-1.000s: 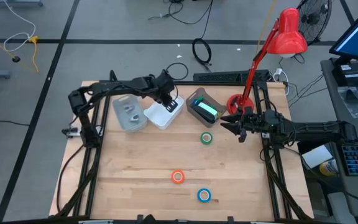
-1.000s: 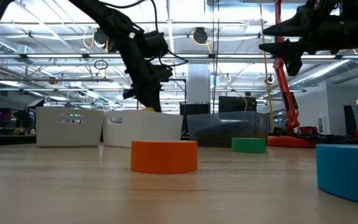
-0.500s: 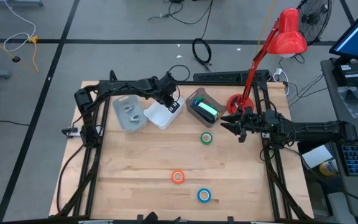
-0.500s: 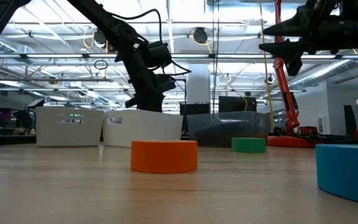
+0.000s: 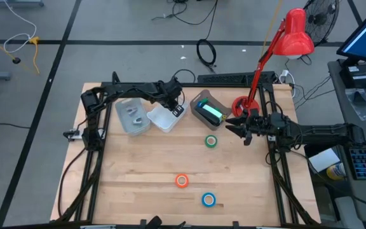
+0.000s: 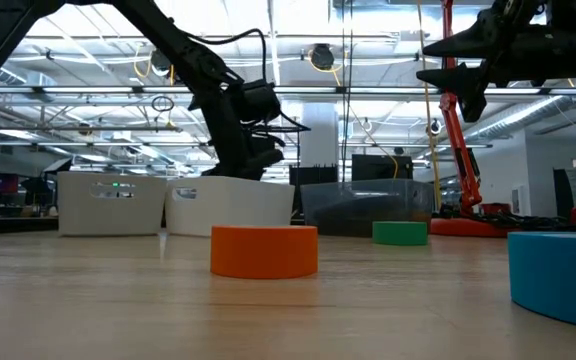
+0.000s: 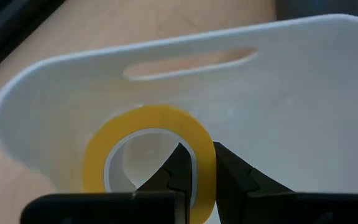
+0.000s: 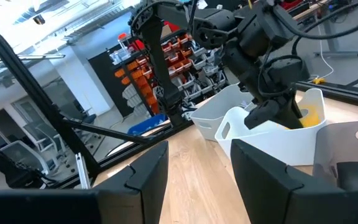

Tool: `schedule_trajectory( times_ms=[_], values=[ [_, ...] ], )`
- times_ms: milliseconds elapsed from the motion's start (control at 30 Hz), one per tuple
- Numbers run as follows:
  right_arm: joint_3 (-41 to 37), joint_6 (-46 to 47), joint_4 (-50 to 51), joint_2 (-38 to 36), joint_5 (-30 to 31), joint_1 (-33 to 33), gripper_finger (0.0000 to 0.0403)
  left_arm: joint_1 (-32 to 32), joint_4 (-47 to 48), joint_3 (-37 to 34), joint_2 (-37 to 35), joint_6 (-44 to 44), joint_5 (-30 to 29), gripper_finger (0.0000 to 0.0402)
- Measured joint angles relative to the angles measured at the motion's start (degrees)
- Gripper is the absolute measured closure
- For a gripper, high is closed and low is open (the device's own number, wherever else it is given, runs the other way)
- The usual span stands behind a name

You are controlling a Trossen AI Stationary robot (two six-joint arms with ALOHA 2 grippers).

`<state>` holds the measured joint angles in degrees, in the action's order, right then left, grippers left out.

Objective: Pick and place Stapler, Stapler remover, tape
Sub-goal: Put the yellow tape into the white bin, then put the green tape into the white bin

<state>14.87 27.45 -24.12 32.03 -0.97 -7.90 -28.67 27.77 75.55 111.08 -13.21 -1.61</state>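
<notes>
My left gripper point(image 7: 197, 152) is shut on the yellow tape point(image 7: 104, 155) and reaches down into the white bin point(image 5: 161, 117) at the table's far side. In the right wrist view the yellow tape point(image 8: 312, 115) shows below the bin's rim. The green tape point(image 5: 211, 141), the orange tape point(image 5: 182, 180) and the blue tape point(image 5: 208, 200) lie flat on the table. A green and black thing, probably the stapler point(image 5: 211, 113), lies in the dark bin point(image 5: 202, 105). My right gripper point(image 5: 234, 127) waits open and raised at the table's right side. I cannot make out the stapler remover. My left gripper holds the yellow tape by the ring's wall point(image 7: 202, 163), one finger point(image 7: 176, 168) inside the hole and the other point(image 7: 235, 171) outside. The fingers slant down from above. The roll stands on edge inside the white bin; whether it touches the bin's floor I cannot tell.
A grey bin point(image 5: 132, 116) stands left of the white one and holds a pale thing. A red desk lamp point(image 5: 278, 44) rises from the far right corner. The table's middle and near half hold only the three loose rolls.
My left gripper has gone down with the yellow tape, from above the white bin's rim into the bin, still shut on the roll. The right arm has kept still.
</notes>
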Motion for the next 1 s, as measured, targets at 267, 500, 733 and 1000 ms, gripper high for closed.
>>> schedule_trajectory(
  times_ms=[267,500,733,1000],
  values=[
    [0.00,0.37,0.16,0.00,0.96,0.01,0.0236,0.09,-0.90,0.00,0.22,0.00,-1.46,0.0365],
    [0.00,0.29,0.18,0.00,0.98,0.01,0.0236,-0.02,-1.09,0.00,0.22,0.06,-1.51,0.0313],
    [0.00,0.22,0.19,0.00,0.98,0.02,0.0236,-0.02,-1.10,0.00,0.22,0.50,-1.51,0.0275],
    [0.00,0.21,0.17,0.01,0.96,0.02,0.0236,-0.02,-1.09,0.00,0.10,-0.69,-1.35,0.0255]
  ],
)
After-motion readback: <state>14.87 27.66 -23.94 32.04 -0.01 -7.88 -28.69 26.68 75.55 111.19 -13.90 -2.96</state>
